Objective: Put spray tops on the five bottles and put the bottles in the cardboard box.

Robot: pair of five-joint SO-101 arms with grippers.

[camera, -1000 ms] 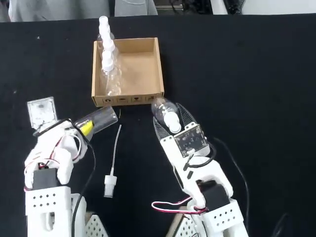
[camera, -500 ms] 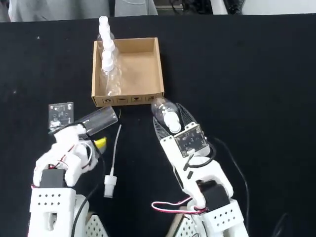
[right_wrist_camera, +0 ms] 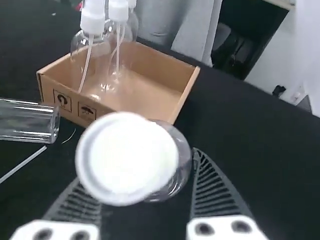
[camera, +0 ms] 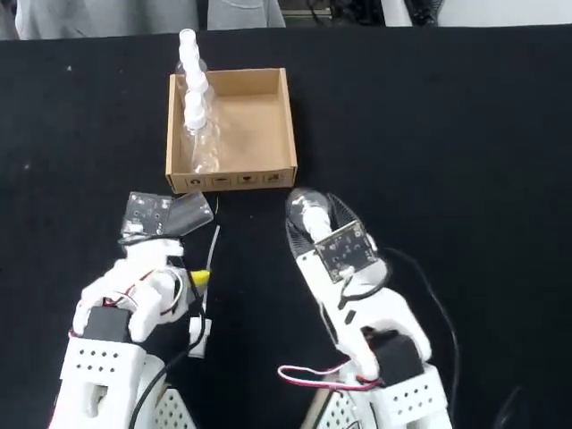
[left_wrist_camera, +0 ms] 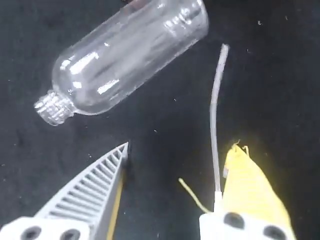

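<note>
High view: we see the cardboard box (camera: 268,116) on the black table (camera: 465,134) w/ capped bottles (camera: 198,134) standing along one side wall. An uncapped bottle (camera: 191,213) lies just in front of the box, the left gripper (camera: 192,281) is over the loose spray top (camera: 197,332) and its tube (camera: 213,246), and the right gripper (camera: 315,220) is clamped on the held bottle (camera: 304,204) near the box's front corner. Left wrist view: we see that gripper's jaws spread apart, holding nothing, the tube lying between them just beside the yellow-tipped finger, the uncapped bottle on its side beyond. Right wrist view: we see the jaws closed round the held bottle, white top facing the camera, box and capped bottles behind.
</note>
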